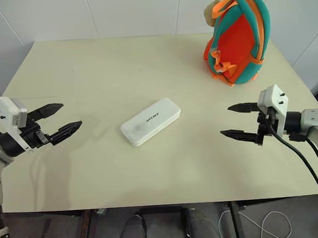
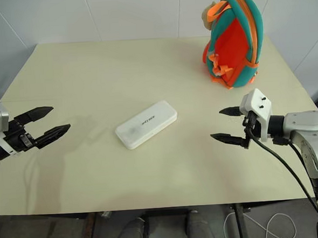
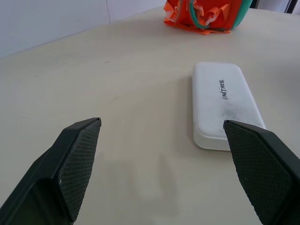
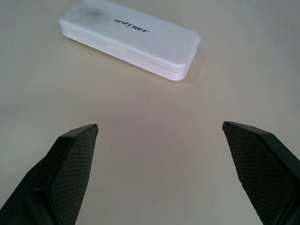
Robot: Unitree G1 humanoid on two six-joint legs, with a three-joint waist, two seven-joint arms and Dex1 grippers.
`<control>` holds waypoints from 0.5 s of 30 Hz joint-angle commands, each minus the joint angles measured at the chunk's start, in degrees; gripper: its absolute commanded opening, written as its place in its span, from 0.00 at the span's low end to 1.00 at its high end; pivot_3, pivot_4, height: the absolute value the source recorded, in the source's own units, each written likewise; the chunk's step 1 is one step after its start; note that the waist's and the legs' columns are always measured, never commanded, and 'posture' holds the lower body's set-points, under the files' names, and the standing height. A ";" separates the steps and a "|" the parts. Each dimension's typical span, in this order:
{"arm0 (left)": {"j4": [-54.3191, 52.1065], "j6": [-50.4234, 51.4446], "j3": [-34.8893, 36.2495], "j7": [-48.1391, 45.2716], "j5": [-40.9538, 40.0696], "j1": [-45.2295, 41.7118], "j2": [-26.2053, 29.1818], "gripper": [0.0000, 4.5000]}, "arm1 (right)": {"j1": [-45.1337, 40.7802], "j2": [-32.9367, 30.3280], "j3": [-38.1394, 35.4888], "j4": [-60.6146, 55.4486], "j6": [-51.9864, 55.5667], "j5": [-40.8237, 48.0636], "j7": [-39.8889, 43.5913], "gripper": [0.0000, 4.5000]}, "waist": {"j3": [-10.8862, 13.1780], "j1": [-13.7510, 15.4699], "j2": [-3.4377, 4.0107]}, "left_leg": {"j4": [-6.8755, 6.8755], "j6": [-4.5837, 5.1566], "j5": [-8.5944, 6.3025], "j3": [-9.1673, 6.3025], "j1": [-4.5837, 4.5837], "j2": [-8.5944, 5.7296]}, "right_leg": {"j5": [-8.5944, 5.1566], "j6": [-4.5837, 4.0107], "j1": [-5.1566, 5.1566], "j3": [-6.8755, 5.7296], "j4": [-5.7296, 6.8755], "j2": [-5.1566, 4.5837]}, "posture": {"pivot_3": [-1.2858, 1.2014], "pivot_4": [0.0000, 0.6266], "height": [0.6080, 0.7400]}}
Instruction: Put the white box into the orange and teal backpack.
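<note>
The white box [image 1: 150, 121] lies flat in the middle of the cream table [image 1: 91, 69], dark lettering on its top face; it also shows as the white box [image 3: 224, 102] and the white box [image 4: 129, 37] in the wrist views. The orange and teal backpack [image 1: 238, 37] stands upright at the table's far right corner, a beige pom-pom at its top. My left gripper [image 1: 60, 121] hovers open over the table's left side, pointing at the box, well short of it. My right gripper [image 1: 232, 120] stands open to the right of the box, also apart from it.
White tiled walls border the table at the back and both sides. A black cable [image 1: 302, 164] hangs from my right arm past the table's front edge. Bare tabletop lies between the box and the backpack.
</note>
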 commanded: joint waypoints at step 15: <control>-1.79 0.39 -2.83 0.64 0.14 -1.83 -1.10 0.91 | -2.76 3.39 0.97 -3.17 1.35 -0.41 -5.51 0.91 | 0.00 -0.13 0.00 | 0.03 -0.01 0.00 0.00 0.03 0.01 | -0.01 -0.02 0.01 0.01 0.04 0.02 | 0.52 0.24 1.00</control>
